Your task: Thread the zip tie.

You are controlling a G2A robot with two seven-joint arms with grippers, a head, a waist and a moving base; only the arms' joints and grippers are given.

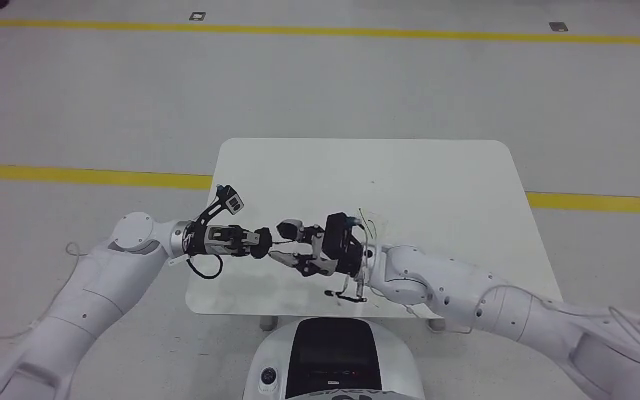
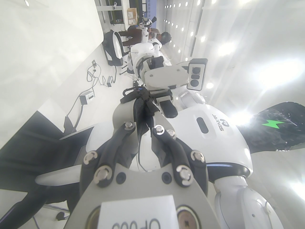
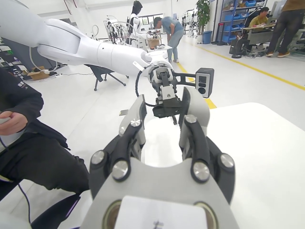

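**A:** Obs.: both claws meet in the air above the near-left part of the worktop [image 1: 430, 190], and neither rests on it. Your left claw [image 2: 143, 102] has its black-wrapped pads pressed together. A thin dark strand, which I take for the zip tie [image 2: 139, 144], runs forward from the pinch toward the right claw.

**B:** And the right?

**A:** Your right claw [image 3: 164, 98] is partly open and carries nothing. Its fingers straddle the left tips. My reading: the left holds the tie steady and off the surface, so that you can close the right on the free end and feed it.

**B:** What stands in the way?

**A:** The wrapping on the left tips hides the tie's end and head, so I cannot tell which end faces you. The left wrist's cable loop [image 3: 137, 84] hangs well back from the right fingers. The camera bracket [image 3: 204, 82] stands back from them too. Close slowly, or you may catch the wrapping instead.
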